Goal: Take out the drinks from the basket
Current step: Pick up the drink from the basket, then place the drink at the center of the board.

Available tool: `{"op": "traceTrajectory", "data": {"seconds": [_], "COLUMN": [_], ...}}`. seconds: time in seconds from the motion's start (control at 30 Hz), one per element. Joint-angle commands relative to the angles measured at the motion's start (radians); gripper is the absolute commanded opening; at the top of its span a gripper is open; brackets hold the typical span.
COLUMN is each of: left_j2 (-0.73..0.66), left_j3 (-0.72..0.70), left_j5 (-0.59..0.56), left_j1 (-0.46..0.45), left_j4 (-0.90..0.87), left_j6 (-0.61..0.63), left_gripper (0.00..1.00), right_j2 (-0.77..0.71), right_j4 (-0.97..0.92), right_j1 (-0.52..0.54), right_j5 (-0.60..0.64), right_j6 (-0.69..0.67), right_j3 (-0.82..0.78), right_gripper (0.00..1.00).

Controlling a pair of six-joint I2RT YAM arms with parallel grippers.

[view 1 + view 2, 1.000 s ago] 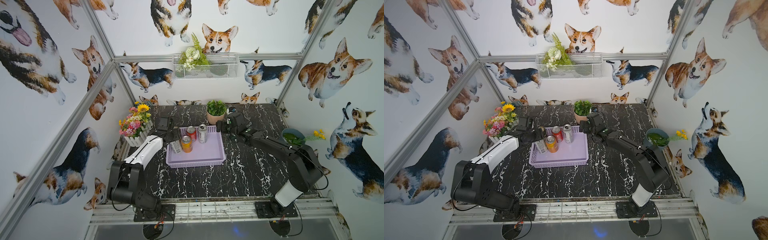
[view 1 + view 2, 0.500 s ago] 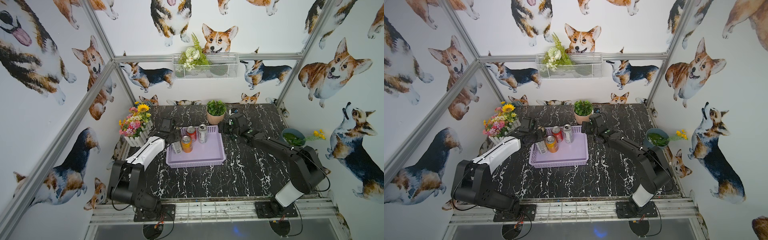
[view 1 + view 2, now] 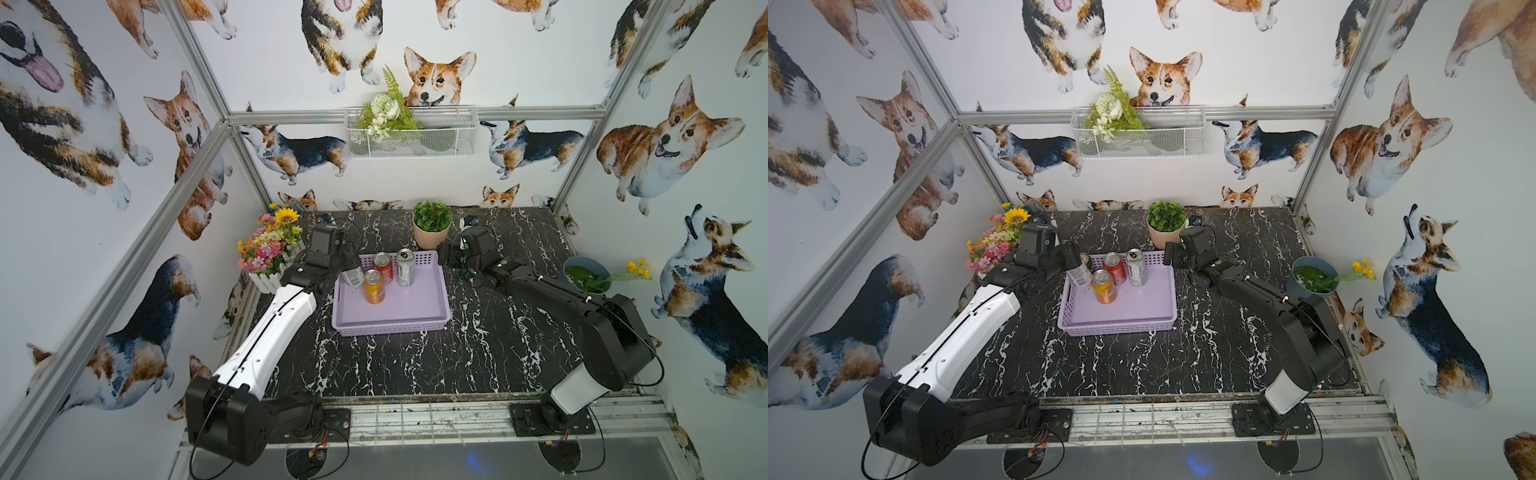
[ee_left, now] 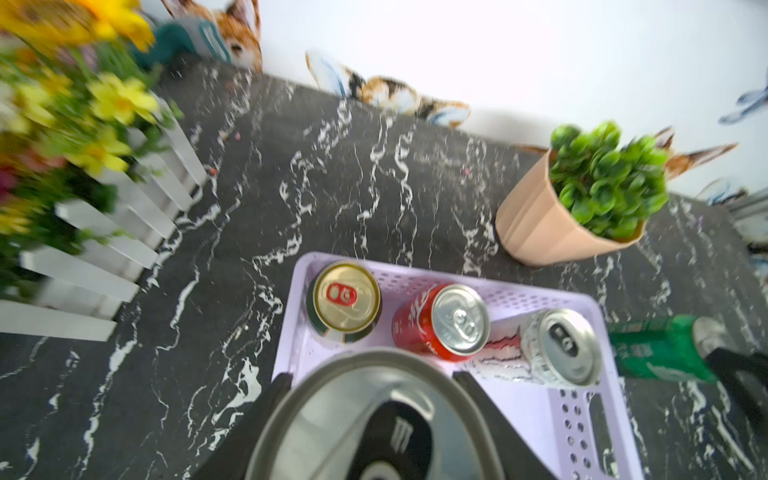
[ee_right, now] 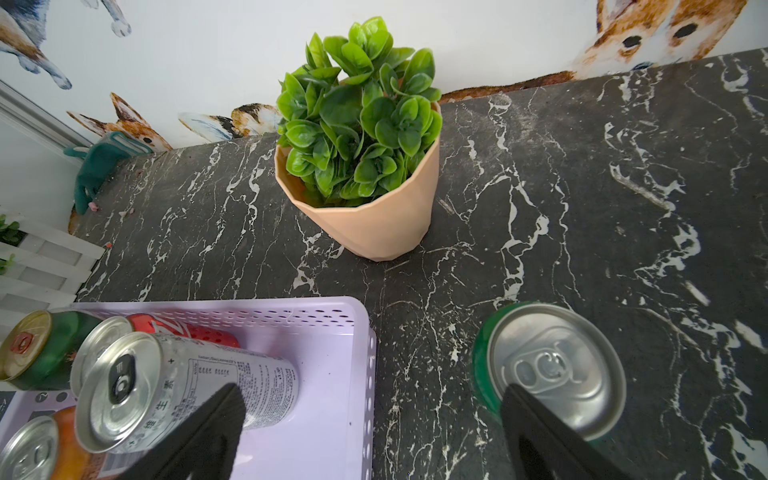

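- Pinches a slim can [image 4: 332, 415] in the left pincer [image 4: 372, 380], one black finger [image 4: 266, 407] on each side of its silver top
- Holds that can upright at the left rim of the basket [image 3: 407, 305], toward the far corner; cannot tell whether its base rests on the basket floor
- Holds the right pincer [image 5: 372, 390] spread wide, pinching nothing, above the strip of surface [image 3: 415, 365] between the basket's right wall and a green can [image 5: 552, 365]
- Shows, in the right wrist view, one finger of that pincer crossing in front of the green can's top; cannot tell whether touching
- Shows the green can upright on the surface, outside the basket, just beside its far right corner
- Has four more cans standing in the far half of the basket: a green-gold can [image 4: 345, 303] in the far left corner, a red can [image 3: 382, 268] next to it, a second slim can [image 3: 405, 268] to the right of the red, an orange can [image 3: 374, 289] in front of the red and just beside it
- Shows a potted plant [image 3: 432, 224] behind the basket near the back wall, and flowers [image 3: 270, 245] at the left edge of the surface, close to the left arm
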Motion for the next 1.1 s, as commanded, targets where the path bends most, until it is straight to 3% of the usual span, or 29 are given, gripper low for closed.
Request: {"op": "traceTrajectory", "data": {"seconds": [0.0, 0.17, 0.33, 0.5, 0.67, 0.93, 1.07], "left_j2": [-0.047, -0.021, 0.06, 0.189, 0.283, 0.359, 0.383], "left_j3": [0.03, 0.004, -0.048, -0.046, -0.084, -0.134, -0.154], "left_j5": [-0.175, -0.3, -0.28, -0.174, -0.108, -0.199, -0.187], "left_j1": [0.002, 0.021, 0.091, 0.198, 0.207, 0.206, 0.205], "left_j4": [0.026, 0.107, 0.251, 0.333, 0.448, 0.568, 0.606], "left_j6": [0.051, 0.122, 0.091, 0.038, 0.024, 0.022, 0.028], "left_gripper": [0.0, 0.0, 0.0, 0.0, 0.0, 0.0, 0.0], "right_j2": [-0.007, -0.007, -0.018, -0.042, -0.065, -0.097, -0.106], "right_j4": [0.041, 0.045, 0.047, 0.051, 0.051, 0.07, 0.079], "right_j1": [-0.004, -0.003, -0.005, -0.009, -0.016, -0.016, -0.017], "right_j5": [0.003, 0.009, 0.01, 0.015, 0.017, -0.026, -0.01], "right_j6": [0.011, 0.014, 0.015, 0.011, 0.006, 0.034, 0.027], "right_j3": [-0.001, -0.006, -0.01, -0.02, -0.024, -0.047, -0.06], "right_gripper": [0.97, 0.97, 0.97, 0.97, 0.97, 0.97, 0.97]}}
